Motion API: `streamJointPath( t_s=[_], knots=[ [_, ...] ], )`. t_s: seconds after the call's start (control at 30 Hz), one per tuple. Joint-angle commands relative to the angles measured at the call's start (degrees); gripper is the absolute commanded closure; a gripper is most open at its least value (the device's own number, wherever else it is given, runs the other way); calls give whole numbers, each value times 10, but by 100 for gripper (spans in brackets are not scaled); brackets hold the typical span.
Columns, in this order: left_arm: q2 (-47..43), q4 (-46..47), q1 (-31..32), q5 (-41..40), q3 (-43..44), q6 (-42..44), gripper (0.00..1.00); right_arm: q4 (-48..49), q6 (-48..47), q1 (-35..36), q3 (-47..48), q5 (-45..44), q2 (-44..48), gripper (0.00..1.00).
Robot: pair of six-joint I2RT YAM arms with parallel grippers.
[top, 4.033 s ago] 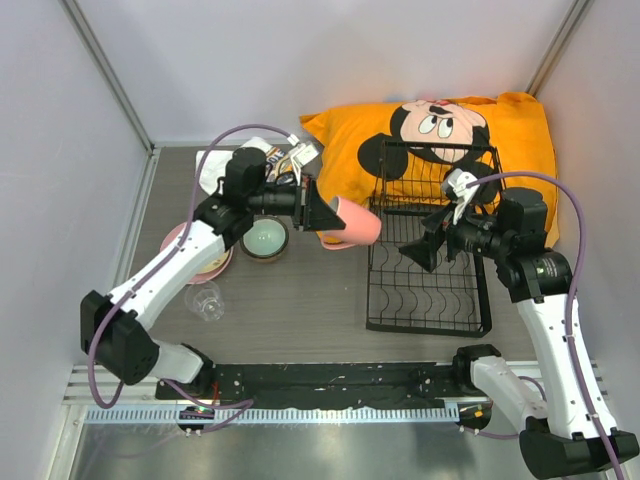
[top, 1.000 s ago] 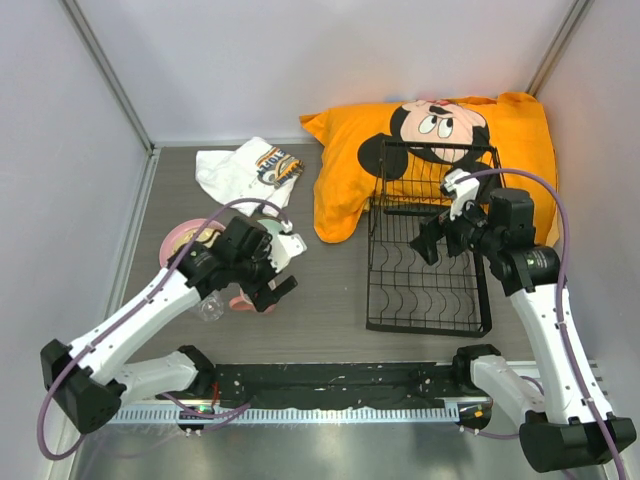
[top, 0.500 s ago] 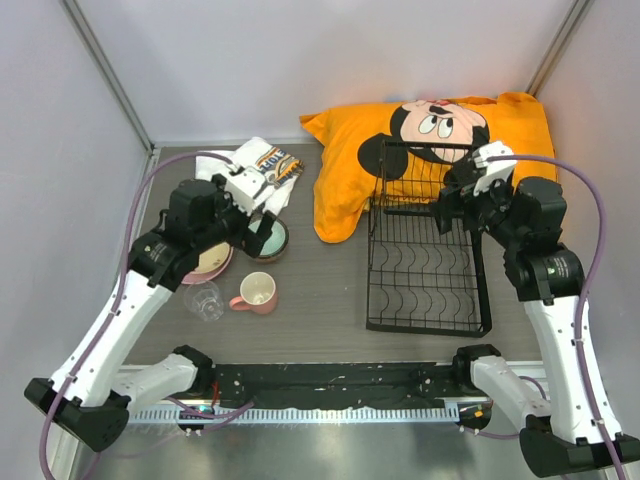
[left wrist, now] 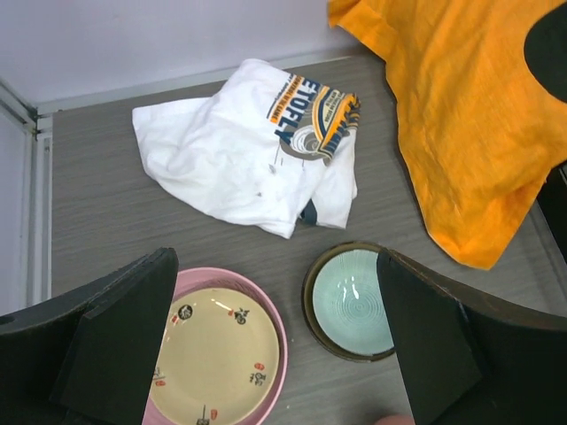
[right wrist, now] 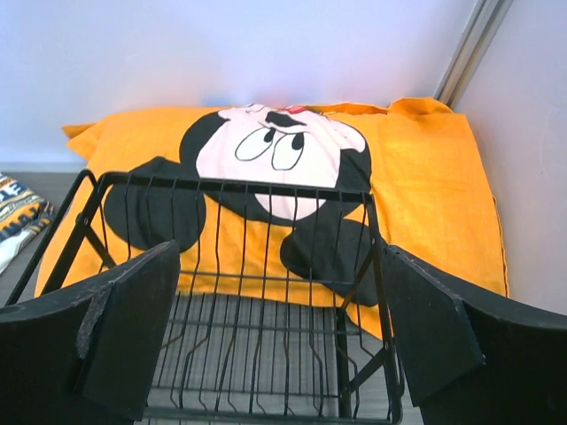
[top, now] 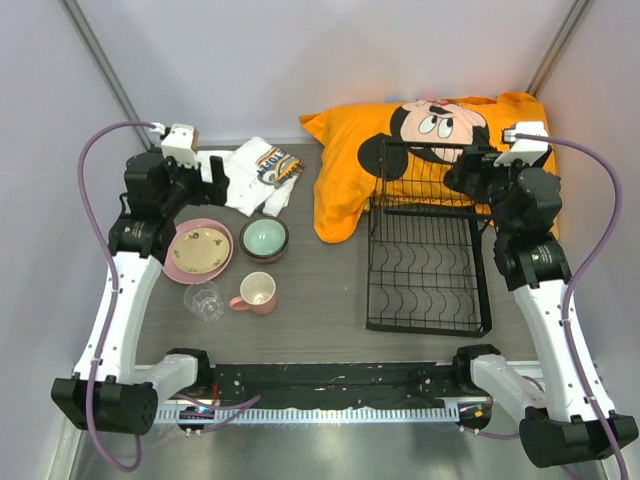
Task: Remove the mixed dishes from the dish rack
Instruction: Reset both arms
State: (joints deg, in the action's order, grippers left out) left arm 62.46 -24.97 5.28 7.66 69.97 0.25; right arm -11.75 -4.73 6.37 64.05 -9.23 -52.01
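Two end effectors: both spread wide, nothing between the fingers.
Left end effector (left wrist: 275, 292): raised over the 9 o'clock side of the table (top: 320, 290), wrist view looking down on plates, bowls and white cloth.
Right end effector (right wrist: 279, 266): raised at the 12 o'clock end of the dish rack (top: 428, 270), facing its raised basket section (top: 438, 172).
Dish rack: black wire, on the 3 o'clock side of the table, long axis running 6 to 12 o'clock; far end against or over the orange cushion, cannot tell which.
Pink plate (top: 178, 264): flat on the table at 9 o'clock of the rack, well apart from it.
Tan speckled plate (top: 203, 250): stacked on the pink plate, pink rim showing around it.
Pale green bowl (top: 264, 239): upright, nested inside the brown patterned bowl (left wrist: 312, 305), just at 3 o'clock of the plates.
Pink handled mug (top: 258, 292): upright, mouth up, at 6 o'clock of the bowls, handle toward 9 o'clock.
Small clear glass (top: 204, 300): just at 9 o'clock of the mug, at 6 o'clock of the plates.
White printed cloth (top: 250, 172): crumpled at 12 o'clock of the bowls.
Orange cushion (top: 350, 160): cartoon mouse print, toward the far 1 o'clock corner.
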Motion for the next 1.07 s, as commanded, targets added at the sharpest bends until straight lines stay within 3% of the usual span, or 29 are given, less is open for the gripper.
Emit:
streamJointPath(
  t_s=[0.0,0.17,1.03],
  knots=[
    [20,76,-17,24,28,-31,0,100,15,3,0,-27,-4,0],
    [46,89,-17,29,28,-39,0,159,24,3,-30,-48,2,0],
    [5,128,-19,39,-19,-43,0,160,-9,16,-78,-74,29,0]
  ],
)
